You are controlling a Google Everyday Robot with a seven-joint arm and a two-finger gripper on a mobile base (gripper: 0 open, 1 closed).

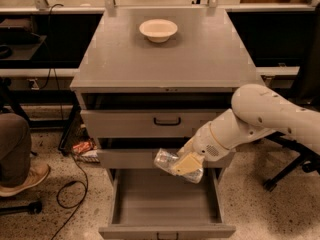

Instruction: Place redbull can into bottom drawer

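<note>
The redbull can [167, 160] is a crinkled shiny silver can lying roughly sideways in my gripper [184, 166]. The gripper is shut on the can and holds it in front of the middle drawer, above the back of the open bottom drawer [165, 204]. The bottom drawer is pulled out wide, with a flat gray tray interior and a small dark handle at its front edge. My white arm comes in from the right.
A cream bowl [158, 30] sits at the back of the gray cabinet top [165, 59]. The two upper drawers [150, 124] are slightly out. A person's leg and shoe [17, 154] and cables are at the left. An office chair base [290, 169] is at the right.
</note>
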